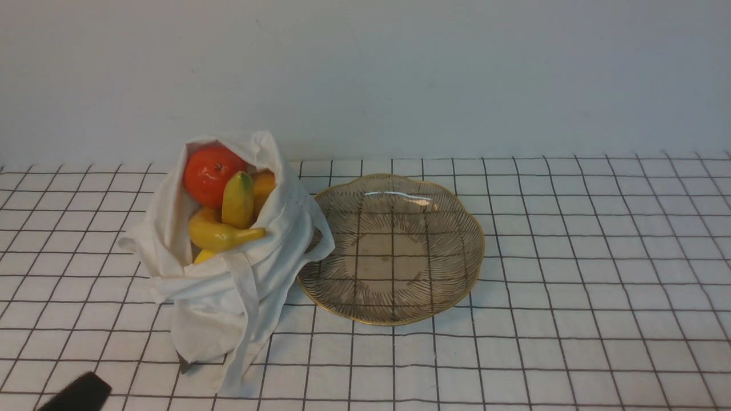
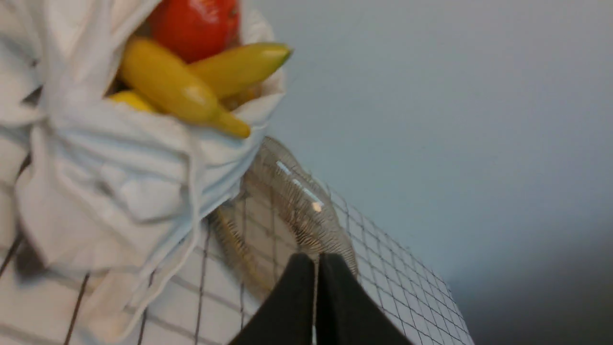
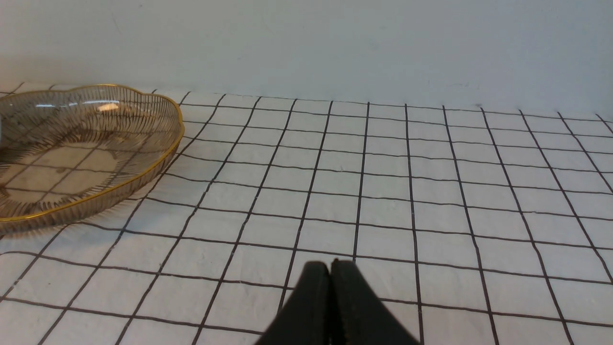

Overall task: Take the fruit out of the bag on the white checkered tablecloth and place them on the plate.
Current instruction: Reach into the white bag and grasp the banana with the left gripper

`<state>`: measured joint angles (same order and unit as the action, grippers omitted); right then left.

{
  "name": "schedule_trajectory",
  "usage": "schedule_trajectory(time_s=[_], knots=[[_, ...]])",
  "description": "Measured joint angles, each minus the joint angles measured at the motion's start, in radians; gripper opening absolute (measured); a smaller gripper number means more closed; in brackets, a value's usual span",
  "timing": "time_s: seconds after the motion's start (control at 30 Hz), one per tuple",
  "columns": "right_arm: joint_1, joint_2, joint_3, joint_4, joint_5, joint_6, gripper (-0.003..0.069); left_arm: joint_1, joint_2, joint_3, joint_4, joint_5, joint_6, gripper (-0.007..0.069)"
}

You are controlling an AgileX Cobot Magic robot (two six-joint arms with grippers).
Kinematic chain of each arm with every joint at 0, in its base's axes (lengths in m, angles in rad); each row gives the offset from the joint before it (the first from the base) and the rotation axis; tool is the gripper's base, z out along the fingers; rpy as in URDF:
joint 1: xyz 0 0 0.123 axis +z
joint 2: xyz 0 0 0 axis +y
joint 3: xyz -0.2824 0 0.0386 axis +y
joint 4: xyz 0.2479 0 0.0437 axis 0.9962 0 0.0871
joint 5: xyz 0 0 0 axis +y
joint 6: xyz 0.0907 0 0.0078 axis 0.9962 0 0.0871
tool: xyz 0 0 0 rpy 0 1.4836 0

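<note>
Well, front view: bananas (image 1: pixel 237 200) inside open bag (image 1: pixel 257 285) beside plate (image 1: pixel 394 251); best open claw over upper banana, lift clear of cloth. Left wrist view: left claw (image 2: pixel 321 261) closed, empty. Right wrist view: right claw (image 3: pixel 334 268) closed, empty.

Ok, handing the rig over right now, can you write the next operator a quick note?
Left gripper: shut, nothing between the fingers.
Right gripper: shut, also holding nothing.
Bananas, red-orange fruit and orange-yellow fruit: in the open white bag, left of the plate.
Done: no fruit on the plate.
Left: move all the fruit onto it.
</note>
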<state>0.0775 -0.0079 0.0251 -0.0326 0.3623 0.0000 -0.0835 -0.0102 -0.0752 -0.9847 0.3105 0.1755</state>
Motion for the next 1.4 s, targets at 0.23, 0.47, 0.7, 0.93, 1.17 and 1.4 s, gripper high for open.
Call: schedule_trajectory(time_s=[0.23,0.47,0.7,0.93,1.17,1.4], knots=[[0.000,0.000,0.000,0.000,0.000,0.000,-0.0015,0.000,0.289,-0.318,0.021,0.121,0.202,-0.0008],[0.000,0.000,0.000,0.000,0.000,0.000,-0.0015,0.000,0.839,-0.531,0.219,0.551,0.186,-0.0008],[0.000,0.000,0.000,0.000,0.000,0.000,-0.0015,0.000,1.167,-0.798,0.348,0.584,0.182,-0.0008],[0.000,0.000,0.000,0.000,0.000,0.000,-0.0015,-0.041,1.423,-1.115,0.564,0.594,0.034,-0.0007],[0.000,0.000,0.000,0.000,0.000,0.000,-0.0015,-0.191,1.559,-1.289,0.915,0.625,-0.241,0.0013],[0.000,0.000,0.000,0.000,0.000,0.000,-0.0015,-0.283,1.683,-1.345,1.166,0.602,-0.412,0.0227]])
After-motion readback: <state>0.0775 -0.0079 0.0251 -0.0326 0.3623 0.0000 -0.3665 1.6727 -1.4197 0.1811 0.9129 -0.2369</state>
